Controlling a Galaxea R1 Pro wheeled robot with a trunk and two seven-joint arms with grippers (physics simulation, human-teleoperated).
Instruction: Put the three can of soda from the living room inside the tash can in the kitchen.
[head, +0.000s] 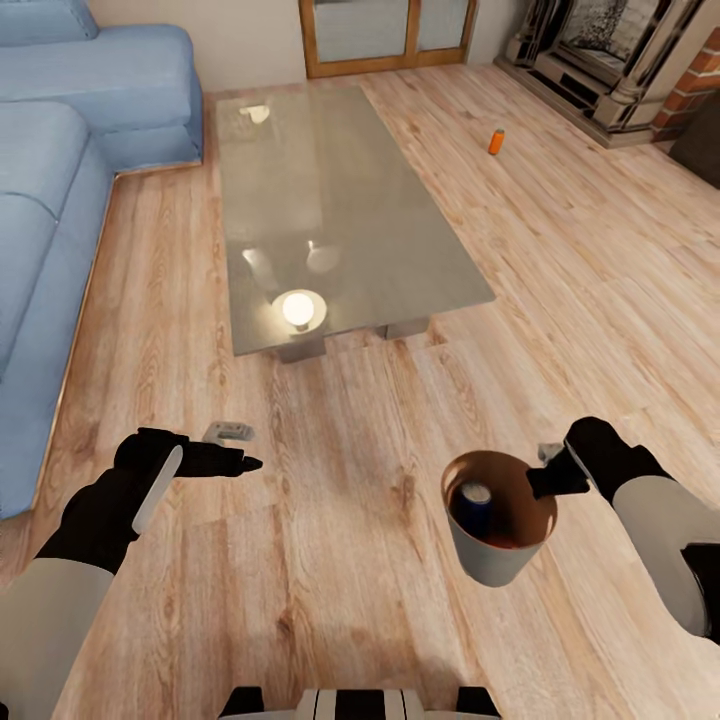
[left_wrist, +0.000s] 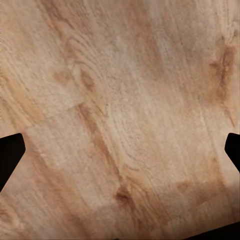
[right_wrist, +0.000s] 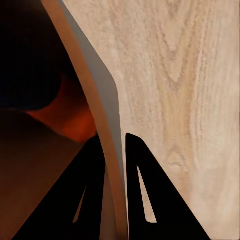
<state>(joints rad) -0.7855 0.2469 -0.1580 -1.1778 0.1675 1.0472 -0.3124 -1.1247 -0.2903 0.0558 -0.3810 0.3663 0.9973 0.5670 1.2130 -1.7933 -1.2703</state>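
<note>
My right gripper (head: 548, 472) is shut on the rim of the tash can (head: 492, 566), holding it upright above the wood floor at the lower right. The bin is pale grey outside and orange-brown inside, and a dark blue can of soda (head: 476, 503) stands in it. In the right wrist view the two fingers (right_wrist: 141, 192) pinch the bin's wall (right_wrist: 102, 100) between them. An orange-red can of soda (head: 496, 141) stands on the floor far ahead to the right, near the fireplace. My left gripper (head: 240, 449) hangs open and empty over bare floor at the lower left.
A glass coffee table (head: 340, 190) stands straight ahead, with a lamp's reflection on it. The blue corner sofa (head: 60, 200) runs along the left. The ornate fireplace (head: 610, 60) with brick chimney is at the back right, and a wood-framed door (head: 385, 35) is behind the table.
</note>
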